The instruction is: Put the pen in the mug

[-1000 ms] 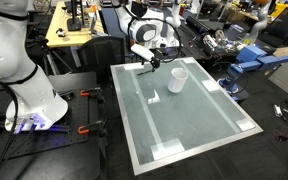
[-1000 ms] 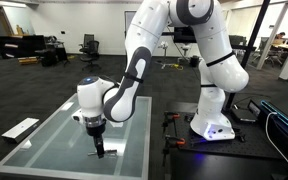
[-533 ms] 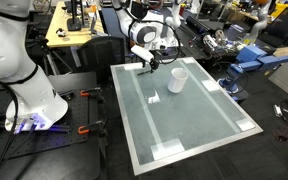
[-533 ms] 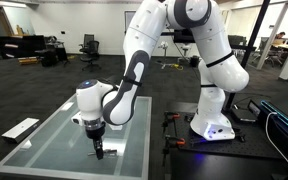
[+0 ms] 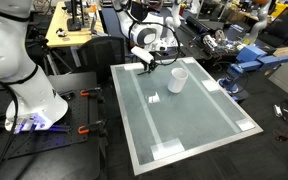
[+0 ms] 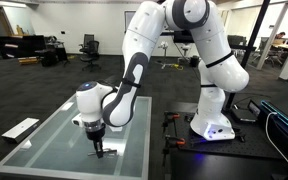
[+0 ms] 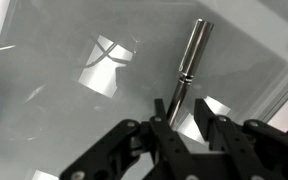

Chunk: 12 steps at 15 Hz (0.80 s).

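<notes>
Step in hand, as judged: grasping the pen (image 7: 189, 60). It lies flat on the glass bench (image 5: 196, 128) near a corner, apart from the upright mug (image 5: 178, 79). The tool (image 7: 184, 116) has its jaws apart, straddling the pen's middle, unclamped. Recommend centring the shaft between the fingers and seating fully before closing. The arm reaches down over that corner, wrist vertical, fingertips close to the glass.

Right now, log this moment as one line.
phase: grasp | fingers: around pen middle, grip unclear | pen: outside mug | mug: upright on table
</notes>
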{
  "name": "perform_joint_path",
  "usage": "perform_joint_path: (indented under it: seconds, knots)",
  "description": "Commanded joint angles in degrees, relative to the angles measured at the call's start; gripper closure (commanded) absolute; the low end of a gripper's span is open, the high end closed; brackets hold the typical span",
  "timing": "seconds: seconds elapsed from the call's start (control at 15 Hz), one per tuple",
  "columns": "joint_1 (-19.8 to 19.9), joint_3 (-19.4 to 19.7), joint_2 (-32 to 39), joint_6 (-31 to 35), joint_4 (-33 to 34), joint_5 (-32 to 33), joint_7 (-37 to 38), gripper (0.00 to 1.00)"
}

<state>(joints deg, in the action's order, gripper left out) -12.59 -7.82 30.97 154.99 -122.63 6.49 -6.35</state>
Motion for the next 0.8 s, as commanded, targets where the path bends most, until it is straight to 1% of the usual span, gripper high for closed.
perform_joint_path:
  seconds: [0.0, 0.07, 0.13, 0.2, 0.27, 0.47, 0.73]
  knots:
    - [-0.8, 0.8, 0.4, 1.2, 0.5, 1.2, 1.9, 0.92]
    - [-0.8, 0.7, 0.3, 1.2, 0.4, 1.1, 1.8, 0.99]
    - [-0.6, 0.5, 0.2, 1.2, 0.4, 1.0, 1.5, 1.00]
    - [-0.2, 0.0, 0.0, 1.1, 0.3, 0.8, 0.7, 1.00]
    - [0.2, -0.5, -0.1, 0.9, 0.3, 0.6, -0.1, 0.97]
    - [0.5, -1.5, -1.6, 0.6, -0.1, 0.5, -1.3, 0.97]
    - [-1.4, 0.1, -4.7, -0.4, -0.3, 2.0, 1.4, 0.97]
